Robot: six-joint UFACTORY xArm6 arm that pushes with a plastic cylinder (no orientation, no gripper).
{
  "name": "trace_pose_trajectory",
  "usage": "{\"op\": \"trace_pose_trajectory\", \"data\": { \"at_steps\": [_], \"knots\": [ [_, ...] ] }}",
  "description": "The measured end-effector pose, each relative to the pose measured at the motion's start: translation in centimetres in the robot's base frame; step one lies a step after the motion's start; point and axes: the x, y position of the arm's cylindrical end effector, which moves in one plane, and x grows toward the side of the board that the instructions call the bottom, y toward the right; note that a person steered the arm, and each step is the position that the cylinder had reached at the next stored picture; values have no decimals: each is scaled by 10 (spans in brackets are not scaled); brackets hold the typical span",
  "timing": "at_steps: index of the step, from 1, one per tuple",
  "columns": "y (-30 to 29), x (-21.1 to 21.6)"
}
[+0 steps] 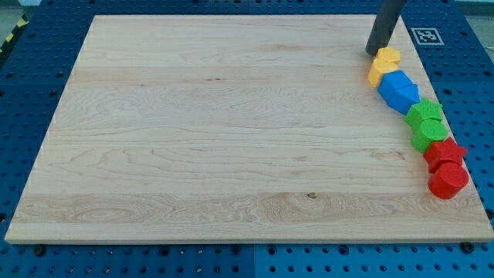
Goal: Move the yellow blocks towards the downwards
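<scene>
Two yellow blocks lie at the view's upper right: a small yellow hexagon-like block (387,55) and a second yellow block (380,72) just below it, touching. My tip (373,52) stands right at the upper left edge of the top yellow block, seemingly touching it. Below the yellow blocks a blue block (399,90) touches the lower one.
The blocks form a chain down the wooden board's (231,139) right edge: two green blocks (425,113) (427,134), then a red star (445,151) and a red round block (448,181). A fiducial marker (426,35) sits off the board's top right.
</scene>
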Motion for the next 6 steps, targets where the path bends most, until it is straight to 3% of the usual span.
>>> {"op": "trace_pose_trajectory", "data": {
  "at_steps": [2,3,4,5,6],
  "knots": [
    [1,-8],
    [2,-75],
    [55,-94],
    [114,-52],
    [124,-4]
  ]
}}
